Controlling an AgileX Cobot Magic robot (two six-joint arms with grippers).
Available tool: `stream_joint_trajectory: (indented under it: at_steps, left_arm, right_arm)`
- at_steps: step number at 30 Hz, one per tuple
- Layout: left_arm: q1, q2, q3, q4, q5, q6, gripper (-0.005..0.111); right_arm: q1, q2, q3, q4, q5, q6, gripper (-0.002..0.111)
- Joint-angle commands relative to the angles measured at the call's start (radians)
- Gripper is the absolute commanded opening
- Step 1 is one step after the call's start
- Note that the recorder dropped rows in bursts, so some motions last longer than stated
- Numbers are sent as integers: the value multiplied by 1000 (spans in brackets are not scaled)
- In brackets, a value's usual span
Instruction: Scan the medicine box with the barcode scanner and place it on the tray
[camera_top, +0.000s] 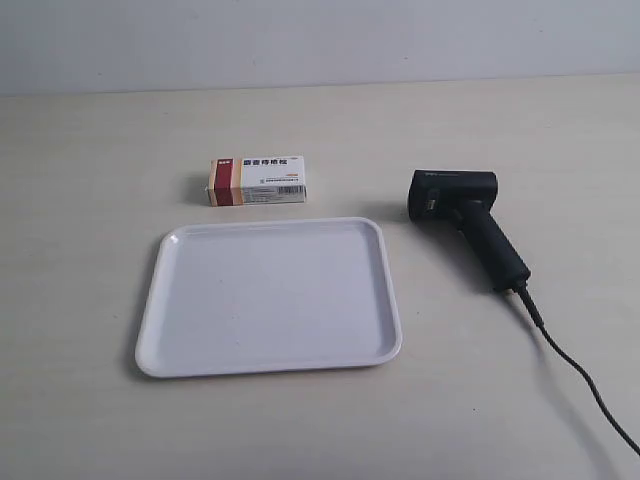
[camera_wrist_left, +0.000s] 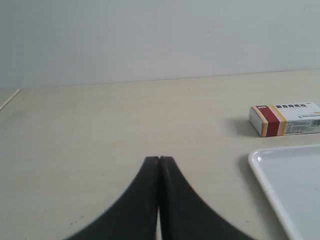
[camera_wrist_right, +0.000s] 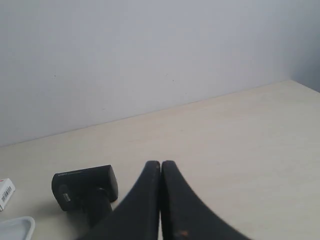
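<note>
The medicine box (camera_top: 256, 181) lies flat on the table just behind the white tray (camera_top: 160, 300), its red and orange band toward the exterior view's left. It also shows in the left wrist view (camera_wrist_left: 286, 119), beside the tray's corner (camera_wrist_left: 260, 165). The black barcode scanner (camera_top: 465, 222) lies on its side to the tray's right, cable trailing to the lower right. The right wrist view shows the scanner's head (camera_wrist_right: 84, 187), a sliver of the box (camera_wrist_right: 6, 193) and a tray corner (camera_wrist_right: 17, 227). My left gripper (camera_wrist_left: 159, 158) and right gripper (camera_wrist_right: 160, 162) are both shut, empty and apart from everything.
The scanner's black cable (camera_top: 580, 375) runs across the table to the exterior view's lower right edge. A pale wall (camera_top: 320, 40) stands behind the beige table. Neither arm shows in the exterior view.
</note>
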Motion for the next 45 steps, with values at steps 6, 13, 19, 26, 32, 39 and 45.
stream_joint_trajectory:
  at_steps: [6,13,19,26,32,39,45]
  left_arm:
    - [2,-6,0,-10,-4,2,2]
    - [2,-6,0,-111,-97,-120,2]
    - [2,-6,0,-198,-396,-370,2]
    - [4,157,-94,-486,-743,114,0]
    - [0,729,-309,-351,-688,76,0]
    - [-57,1426,-724,793,-496,-688,0]
    - [-75,1775,-1100,1617,-1011,-1255,0]
  right_arm:
    - [-6,-6,5,-5,-2,-1,0]
    - [-6,-6,5,0,-10,-1,0]
    - [-6,-6,5,286,-155,3,0]
    - [-4,-6,-49,317,-326,-6,0]
    - [-4,178,-271,245,-196,-10,0]
    - [-2,574,-362,204,-108,-10,0]
    - [70,838,-362,204,-209,-37,0]
